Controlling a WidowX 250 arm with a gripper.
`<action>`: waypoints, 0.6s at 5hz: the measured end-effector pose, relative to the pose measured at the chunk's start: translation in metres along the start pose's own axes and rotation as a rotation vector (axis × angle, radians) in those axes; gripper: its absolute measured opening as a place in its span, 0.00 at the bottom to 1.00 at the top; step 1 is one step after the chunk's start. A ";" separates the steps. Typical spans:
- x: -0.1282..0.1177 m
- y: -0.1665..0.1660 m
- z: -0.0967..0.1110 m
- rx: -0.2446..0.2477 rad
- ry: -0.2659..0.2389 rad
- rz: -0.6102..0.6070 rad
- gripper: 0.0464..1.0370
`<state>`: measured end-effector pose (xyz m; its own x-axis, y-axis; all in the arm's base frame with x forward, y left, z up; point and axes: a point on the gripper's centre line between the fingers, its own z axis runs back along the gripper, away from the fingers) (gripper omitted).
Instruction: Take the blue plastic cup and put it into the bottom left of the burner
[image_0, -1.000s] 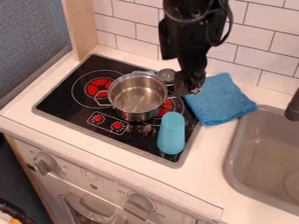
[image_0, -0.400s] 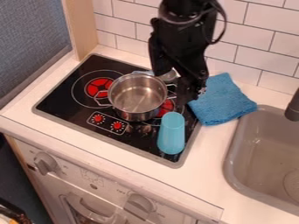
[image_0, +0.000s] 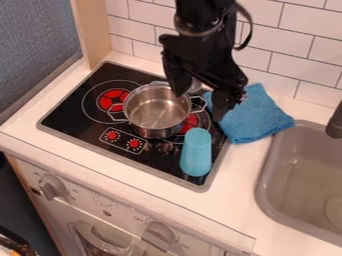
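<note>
Above the back right of the cooktop, the gripper (image_0: 200, 102) hangs open, one finger over the pot's right rim and the other beside the blue cloth. The light blue plastic cup (image_0: 196, 154) is at the cooktop's front right corner, below the gripper in the view and apart from it; it stands. On the black stove top (image_0: 73, 117), a red-centred burner (image_0: 112, 100) shows at the left, and another red burner (image_0: 191, 123) is partly hidden by the pot.
A steel pot (image_0: 157, 110) with wire handles sits mid-cooktop, a small metal item (image_0: 194, 86) behind it. The folded blue cloth (image_0: 255, 117) lies right of the stove, beside the grey sink (image_0: 266, 175). A tiled wall (image_0: 304, 55) rises behind.
The gripper has come slightly lower, and its fingers now show spread apart. Its left finger has swung left to the pot's rim. Cup, pot and cloth have stayed put.
</note>
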<state>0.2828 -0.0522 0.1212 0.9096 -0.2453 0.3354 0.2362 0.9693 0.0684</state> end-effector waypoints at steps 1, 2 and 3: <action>-0.003 -0.008 -0.007 0.012 -0.007 -0.029 0.96; -0.010 -0.013 -0.019 0.005 0.006 -0.036 0.96; -0.010 -0.014 -0.029 0.002 0.016 -0.034 0.96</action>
<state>0.2801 -0.0638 0.0900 0.9064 -0.2788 0.3172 0.2669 0.9603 0.0812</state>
